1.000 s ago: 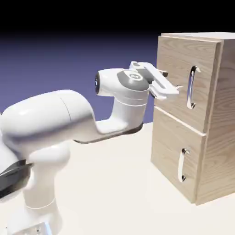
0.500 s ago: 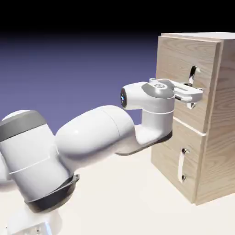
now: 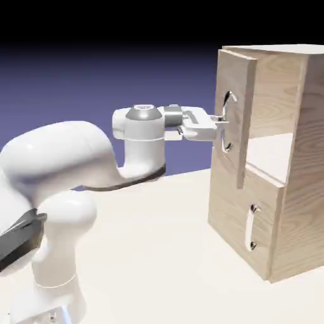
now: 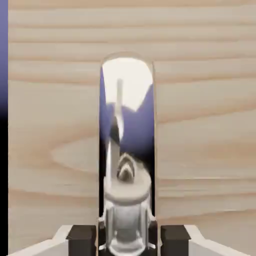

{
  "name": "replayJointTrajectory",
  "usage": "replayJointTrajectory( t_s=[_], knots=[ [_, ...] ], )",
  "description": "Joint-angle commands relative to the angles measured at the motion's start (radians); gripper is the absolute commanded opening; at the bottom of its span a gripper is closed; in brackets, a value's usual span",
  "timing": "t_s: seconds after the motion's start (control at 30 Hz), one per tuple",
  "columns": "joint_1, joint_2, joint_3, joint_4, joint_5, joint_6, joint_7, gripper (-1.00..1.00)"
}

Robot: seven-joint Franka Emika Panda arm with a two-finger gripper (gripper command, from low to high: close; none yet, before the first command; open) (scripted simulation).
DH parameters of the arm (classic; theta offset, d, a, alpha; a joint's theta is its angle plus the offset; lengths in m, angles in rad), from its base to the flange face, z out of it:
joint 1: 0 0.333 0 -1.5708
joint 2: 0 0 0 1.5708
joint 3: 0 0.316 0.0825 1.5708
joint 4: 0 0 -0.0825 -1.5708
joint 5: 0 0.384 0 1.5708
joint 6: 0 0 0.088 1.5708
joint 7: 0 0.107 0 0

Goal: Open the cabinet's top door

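Cabinet (image 3: 288, 190): a tall light oak-grain box standing on the pale worktop (image 3: 164, 253) at the right of the exterior view, its front facing left.
Top door (image 3: 237, 117): a near-square wood panel, swinging out from the cabinet front and showing its thin edge to the camera; behind it the upper compartment is showing open, pale inside.
Handle (image 3: 226, 123): a long curved silver bar standing vertical on the door's outer face; in the hand view (image 4: 127, 150) it is filling the middle as a shiny upright strip reflecting the backdrop and the end effector, with wood grain on both sides.
Lower door (image 3: 243, 221): a shorter panel sitting flush and shut, carrying a small silver handle (image 3: 252, 226).
End effector (image 3: 221, 124): pinching the handle, its fingers pressed nearly together around the bar; in the hand view (image 4: 127, 235) the two dark pads (image 4: 82, 235) are sitting either side of the bar at the bottom edge.
Arm (image 3: 69, 164): rising from the lower left, bending at a bulky white elbow, then reaching level to the right.
Wrist (image 3: 142, 126): standing upright under a grey cap, with the hand stretching out horizontally toward the door.
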Motion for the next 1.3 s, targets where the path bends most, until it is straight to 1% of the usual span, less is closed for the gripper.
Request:
replayJointTrajectory(
  t_s=[0.0,0.27,0.5,0.83,1.27],
  knots=[
    [0.0,0.005,0.033,-0.015,0.032,-0.042,0.008,-1.0],
    [0.062,0.109,0.285,-0.059,0.32,-0.39,0.098,-1.0],
    [0.155,0.328,0.468,0.029,0.617,-0.681,0.226,-1.0],
    [0.216,0.69,0.595,0.289,0.952,-0.959,0.39,-1.0],
    [0.219,1.132,0.636,0.749,1.234,-1.234,0.512,-1.0]
  ],
)
